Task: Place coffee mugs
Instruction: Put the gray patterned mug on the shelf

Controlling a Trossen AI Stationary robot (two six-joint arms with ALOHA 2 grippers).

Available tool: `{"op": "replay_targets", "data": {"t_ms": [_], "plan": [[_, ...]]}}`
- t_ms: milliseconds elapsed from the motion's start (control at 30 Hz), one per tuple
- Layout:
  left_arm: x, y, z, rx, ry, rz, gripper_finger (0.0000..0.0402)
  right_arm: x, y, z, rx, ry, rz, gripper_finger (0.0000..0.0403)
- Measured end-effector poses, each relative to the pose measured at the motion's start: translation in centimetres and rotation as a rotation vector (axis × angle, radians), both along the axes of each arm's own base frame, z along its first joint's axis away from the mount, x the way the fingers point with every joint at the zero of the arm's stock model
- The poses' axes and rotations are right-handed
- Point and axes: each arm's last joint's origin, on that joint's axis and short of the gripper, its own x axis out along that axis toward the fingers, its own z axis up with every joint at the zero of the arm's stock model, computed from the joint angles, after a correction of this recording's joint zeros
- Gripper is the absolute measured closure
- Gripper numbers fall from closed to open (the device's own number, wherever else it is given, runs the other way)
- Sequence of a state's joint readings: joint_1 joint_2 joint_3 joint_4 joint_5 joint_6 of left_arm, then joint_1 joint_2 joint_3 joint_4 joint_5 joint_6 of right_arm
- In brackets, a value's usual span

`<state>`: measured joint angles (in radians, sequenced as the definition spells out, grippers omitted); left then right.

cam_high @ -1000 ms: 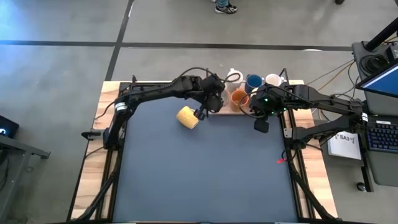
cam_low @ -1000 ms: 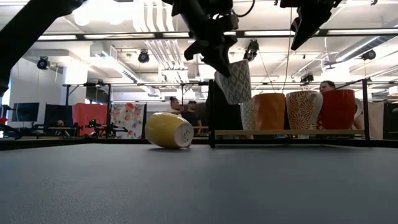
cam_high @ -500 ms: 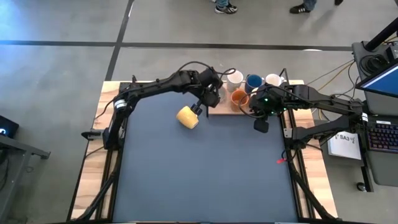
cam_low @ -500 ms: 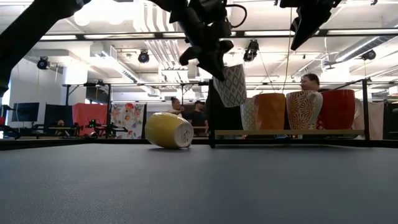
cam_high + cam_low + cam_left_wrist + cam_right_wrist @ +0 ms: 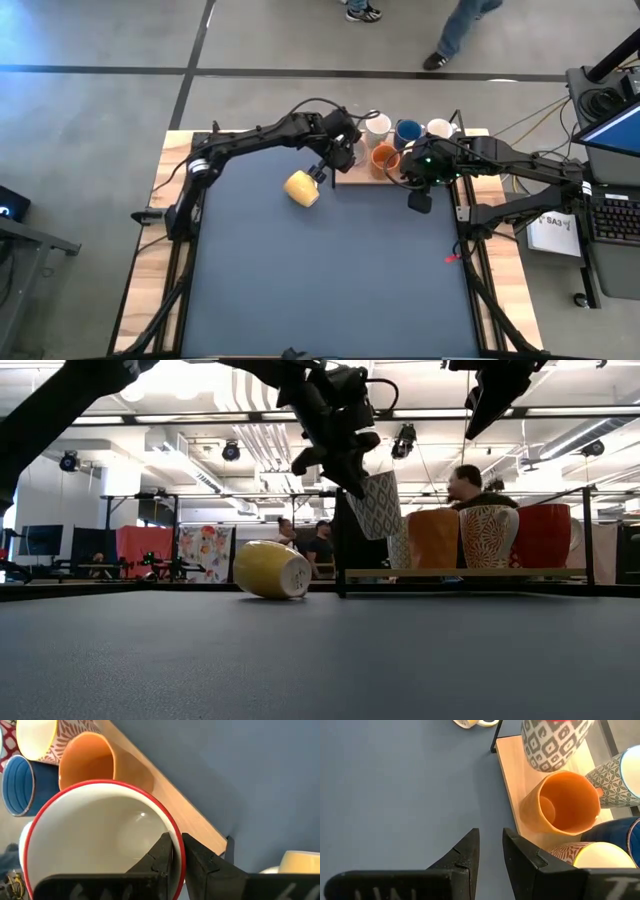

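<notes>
Left tool (image 5: 345, 470) clamped on patterned mug (image 5: 374, 505) above wooden tray's (image 5: 350, 177) edge; right tool (image 5: 487, 851) part-open, empty.

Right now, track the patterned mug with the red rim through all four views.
High view: mostly hidden under the left end effector, at the wooden shelf's left end.
Low view: patterned mug held tilted above the shelf, upper centre.
Left wrist view: its white inside fills the lower left, wall pinched.
Right wrist view: its grey-patterned side at top.
Shared landmark: the plain orange mug beside it.
</notes>
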<state>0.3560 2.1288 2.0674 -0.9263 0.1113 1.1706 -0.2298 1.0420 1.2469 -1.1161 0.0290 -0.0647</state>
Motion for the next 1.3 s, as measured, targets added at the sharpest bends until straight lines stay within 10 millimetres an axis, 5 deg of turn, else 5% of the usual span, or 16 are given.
{"op": "replay_targets", "data": {"t_ms": [467, 1300], "plan": [[2.2, 1.3, -1.6, -0.042, 0.125, 0.038, 0.0390, 0.0, 0.0, 0.0, -0.021, 0.006, 0.033, 0.0329], [1.9, 3.2, -1.8, -0.095, 0.071, 0.196, 0.0390, 0.4, -0.4, 0.0, -0.077, 0.001, 0.050, 0.0331]]}}
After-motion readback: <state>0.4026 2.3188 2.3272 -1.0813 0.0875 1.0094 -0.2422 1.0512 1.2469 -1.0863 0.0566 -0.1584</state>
